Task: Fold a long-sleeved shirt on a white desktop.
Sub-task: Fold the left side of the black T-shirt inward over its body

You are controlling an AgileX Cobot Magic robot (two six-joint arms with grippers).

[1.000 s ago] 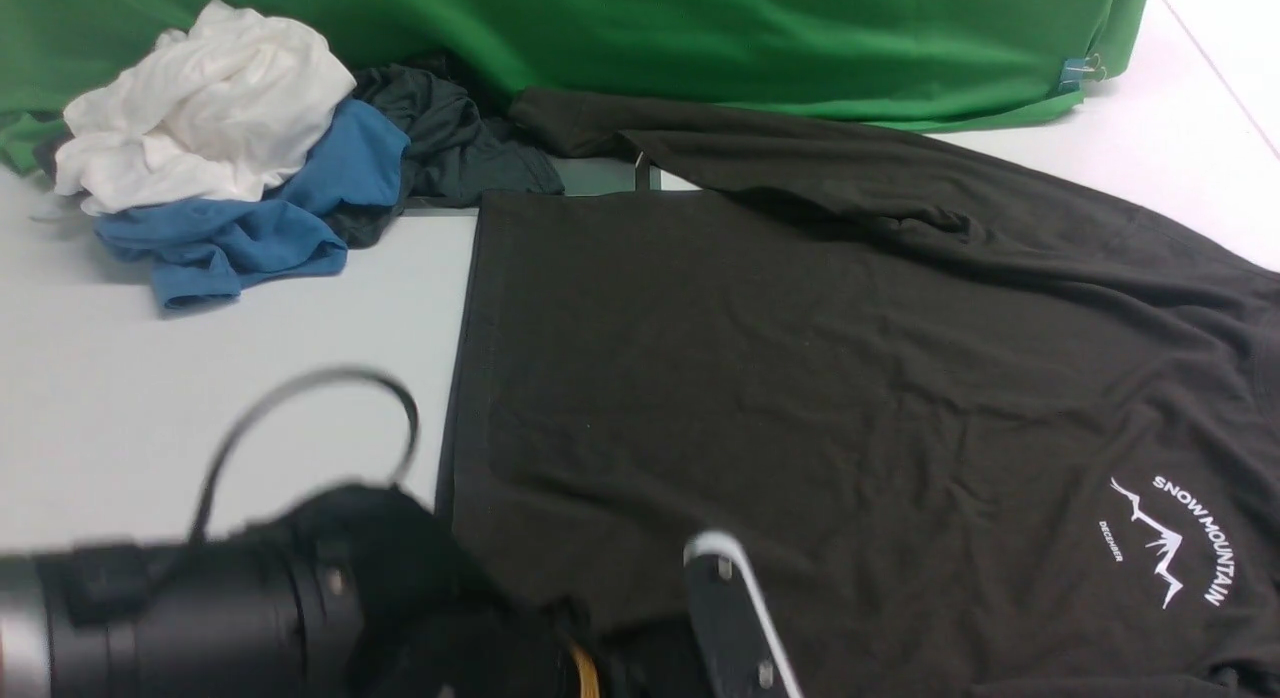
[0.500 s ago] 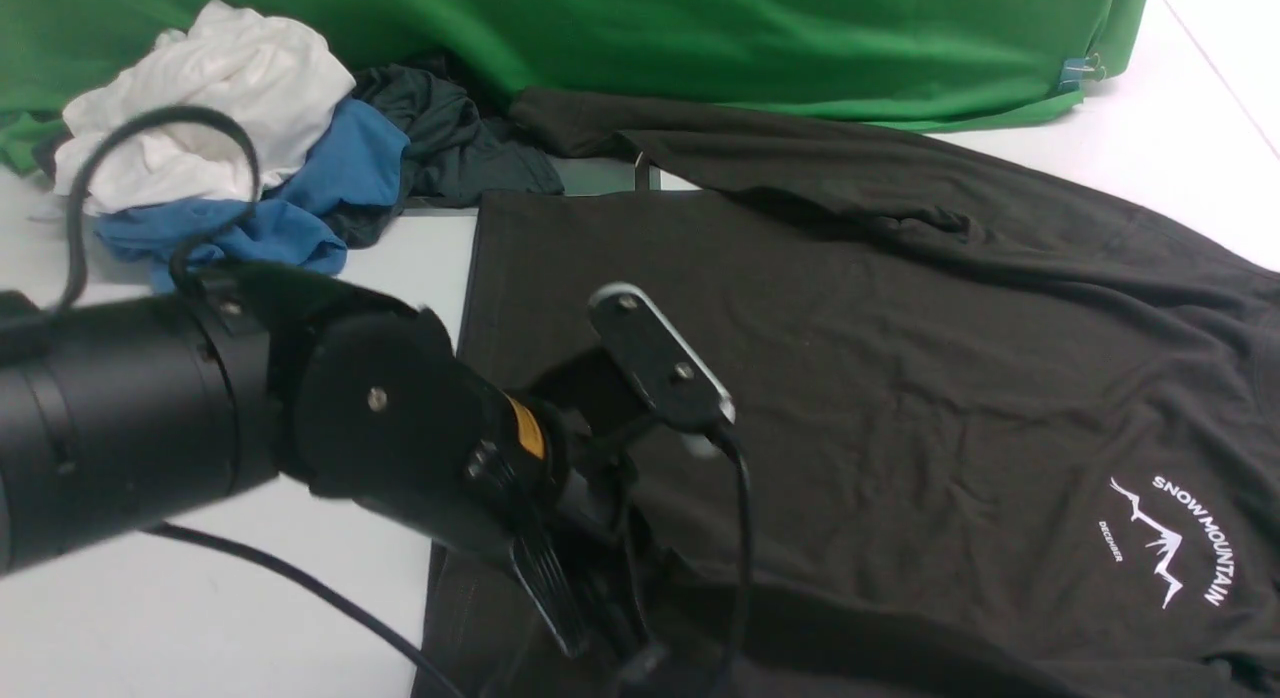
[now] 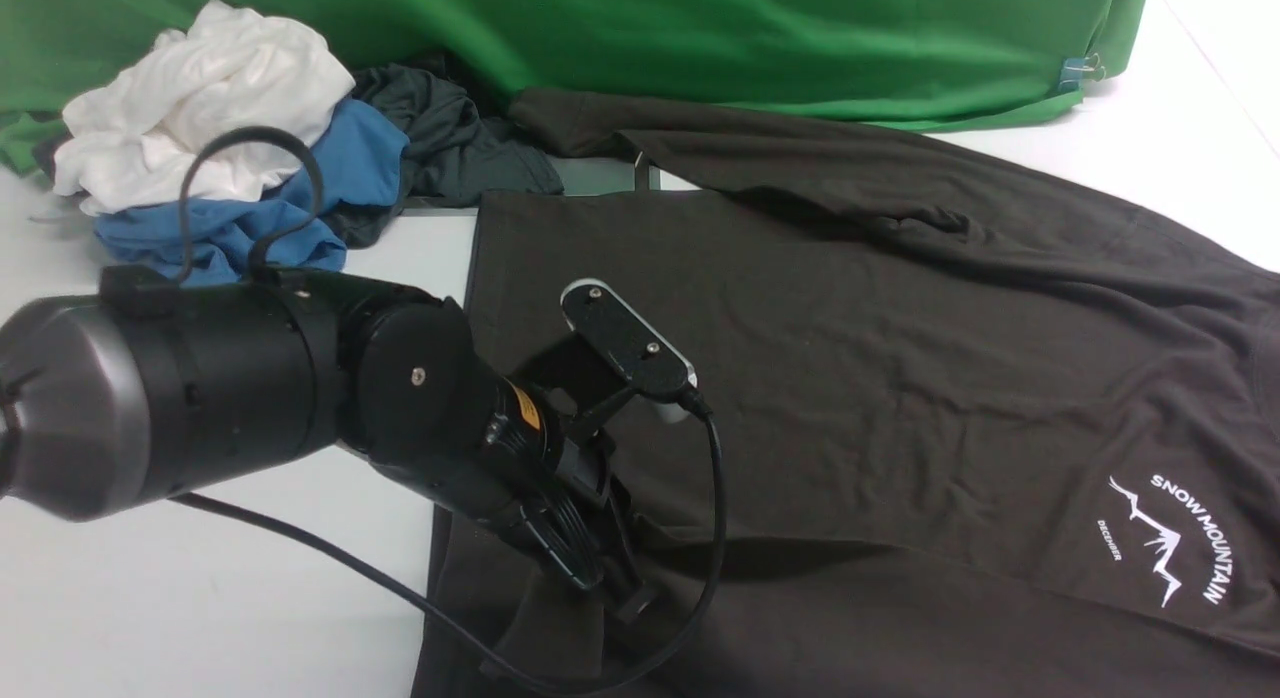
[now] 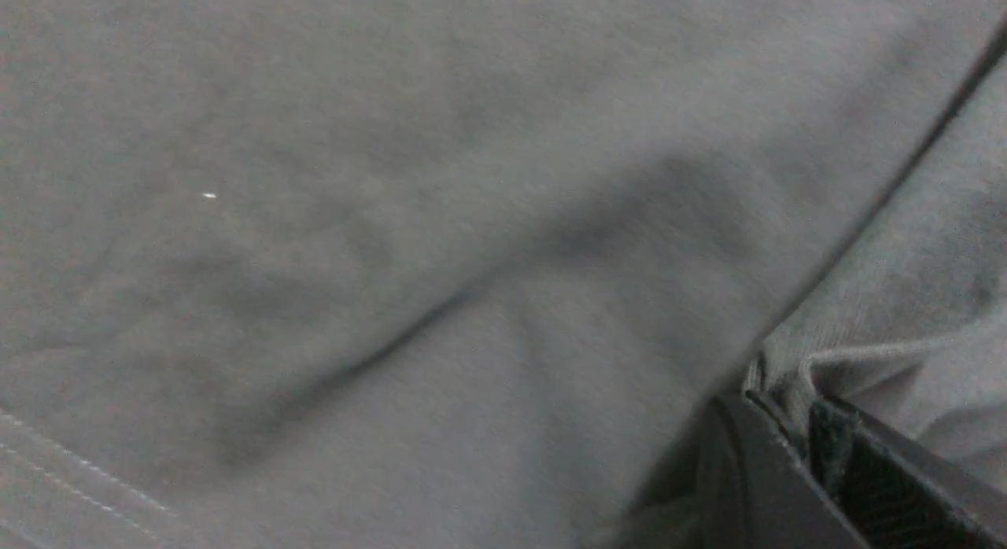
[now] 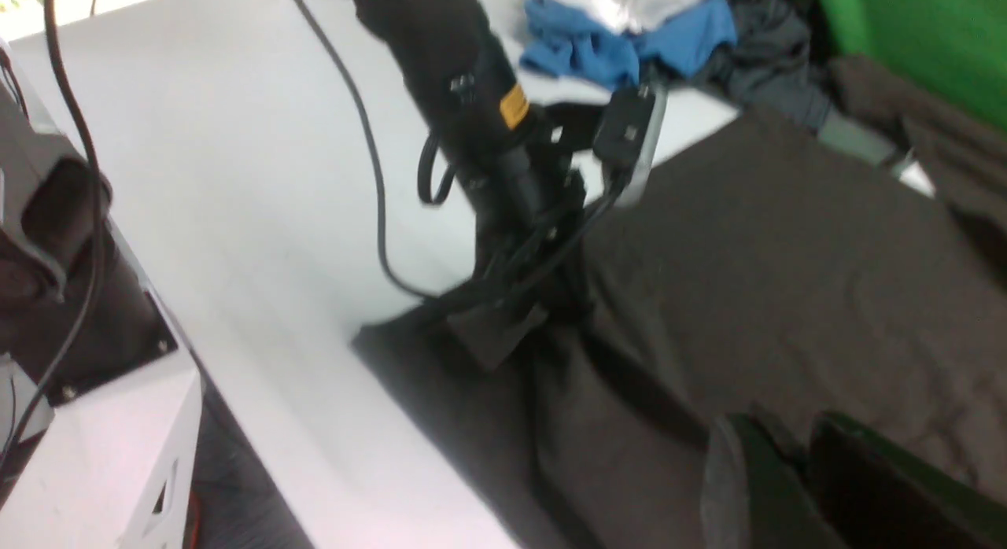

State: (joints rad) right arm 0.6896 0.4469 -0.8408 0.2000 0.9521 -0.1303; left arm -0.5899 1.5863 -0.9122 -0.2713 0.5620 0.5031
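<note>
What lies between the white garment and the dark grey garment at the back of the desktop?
The blue garment lies between them, as the front view shows.

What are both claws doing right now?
Left claw: closed on the long-sleeved shirt edge.
Right claw: closed, pinching the same shirt.

The dark charcoal-brown shirt (image 3: 850, 358) lay spread front-up, white mountain logo showing, across the white desktop (image 3: 100, 618), beyond and right of the left gripper (image 3: 618, 593), which pinched its near hem. A lifted fold ran rightward; bare desktop lay to the gripper's left.
</note>
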